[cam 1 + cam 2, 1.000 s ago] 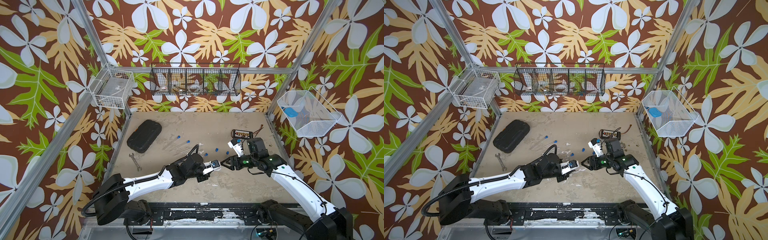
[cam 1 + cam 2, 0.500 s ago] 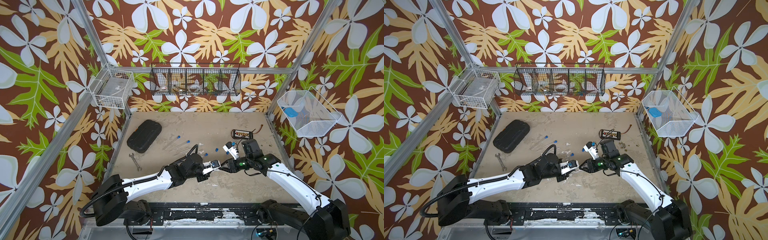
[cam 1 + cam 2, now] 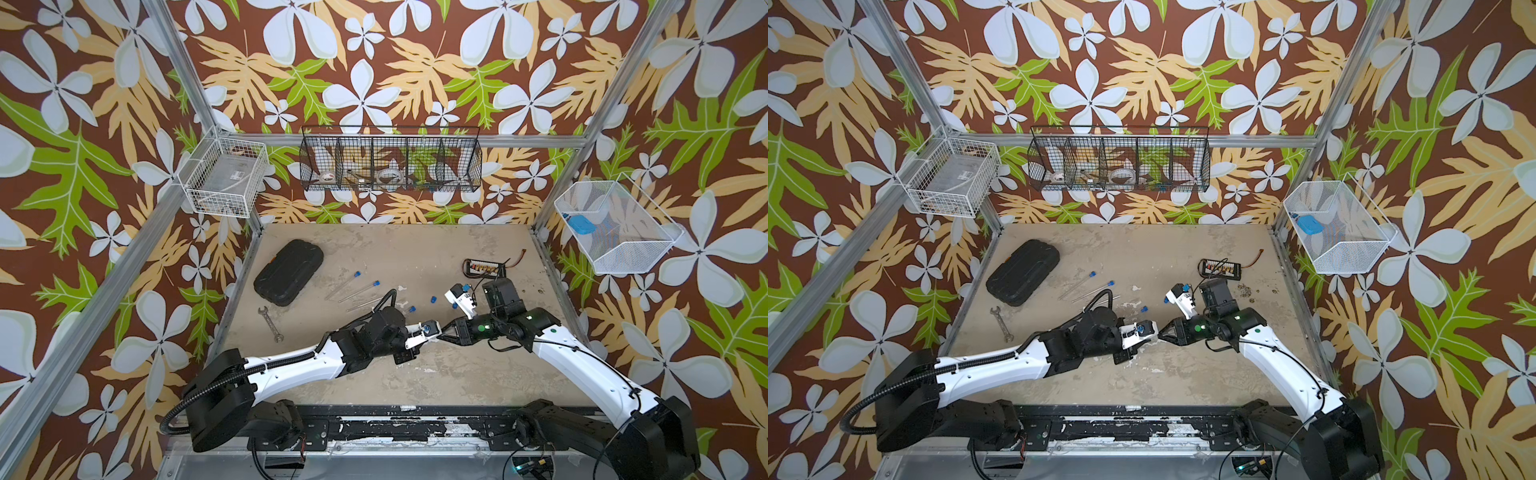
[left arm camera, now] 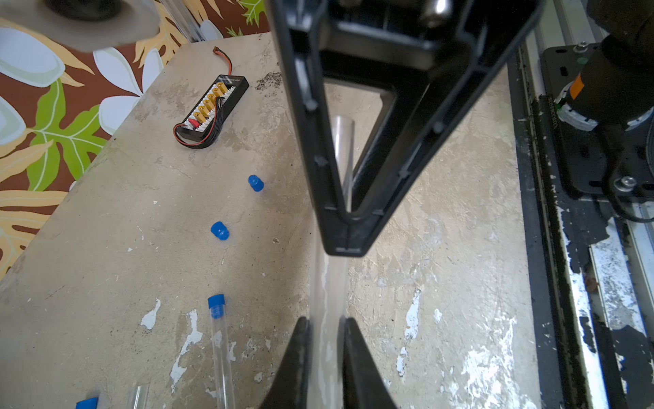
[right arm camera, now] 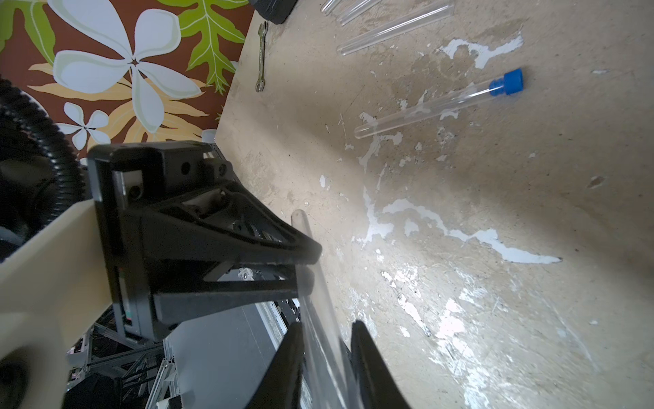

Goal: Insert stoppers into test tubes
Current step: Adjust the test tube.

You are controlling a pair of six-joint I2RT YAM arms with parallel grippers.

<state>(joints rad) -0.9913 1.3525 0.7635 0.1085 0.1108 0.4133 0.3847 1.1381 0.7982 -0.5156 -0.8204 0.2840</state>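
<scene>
A clear test tube (image 4: 331, 290) hangs above the table between both arms. My left gripper (image 4: 326, 320) is shut on it. My right gripper (image 5: 326, 324) faces the left one tip to tip, in both top views (image 3: 444, 331) (image 3: 1160, 332), closing on the same tube (image 5: 318, 304). Two loose blue stoppers (image 4: 255, 183) (image 4: 219, 230) lie on the table beside the grippers. Test tubes plugged with stoppers (image 3: 356, 274) (image 3: 376, 283) lie further back, and one open tube lies near them.
A black case (image 3: 289, 272) and a grey wrench (image 3: 270, 324) lie at the left of the table. A connector board with wires (image 3: 484, 267) sits at the back right. Wire baskets (image 3: 390, 164) (image 3: 615, 232) hang on the walls.
My right gripper has moved left to meet the left gripper and is closing its jaws round the tube. The left arm has kept still with the tube.
</scene>
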